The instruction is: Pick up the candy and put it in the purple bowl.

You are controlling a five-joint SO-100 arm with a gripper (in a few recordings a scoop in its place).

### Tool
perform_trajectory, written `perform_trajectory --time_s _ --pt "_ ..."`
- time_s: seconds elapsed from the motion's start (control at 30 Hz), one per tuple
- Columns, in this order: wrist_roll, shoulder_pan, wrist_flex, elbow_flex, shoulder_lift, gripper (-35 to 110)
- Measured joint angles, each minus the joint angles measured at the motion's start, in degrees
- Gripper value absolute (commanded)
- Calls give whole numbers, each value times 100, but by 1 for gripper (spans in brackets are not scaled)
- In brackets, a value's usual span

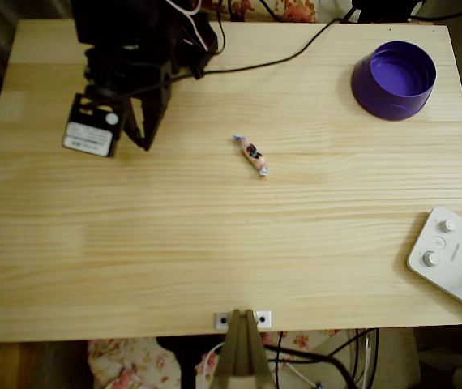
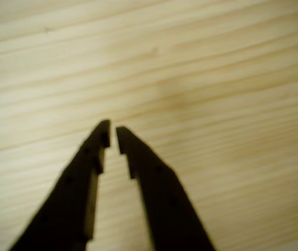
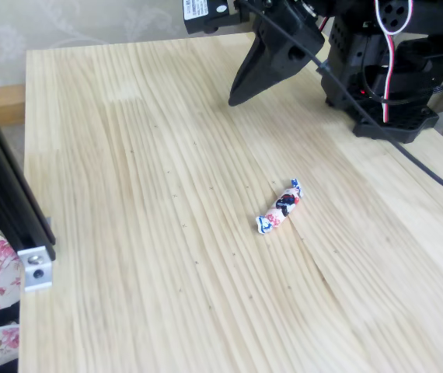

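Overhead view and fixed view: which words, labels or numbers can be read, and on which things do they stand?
No text can be read.
White label on the black arm: printed lines, too blurred.
The same label in the fixed view: too small.
White plastic box with knobs: a faint mark, unreadable.
Pinkish-white wrapped candy: dark marks, no legible letters.

A pinkish-white candy (image 1: pixel 251 156) with dark marks lies on a pale, straight-grained pine tabletop (image 1: pixel 215 243). The bowl (image 1: pixel 394 79) is deep purple, the hand (image 1: pixel 143 134) black, the knobbed box (image 1: pixel 455 258) white.
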Motion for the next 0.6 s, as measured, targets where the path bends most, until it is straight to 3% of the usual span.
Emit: perform_trajectory --time_s 0.6 --pt "308 -53 0 -44 -396 -1"
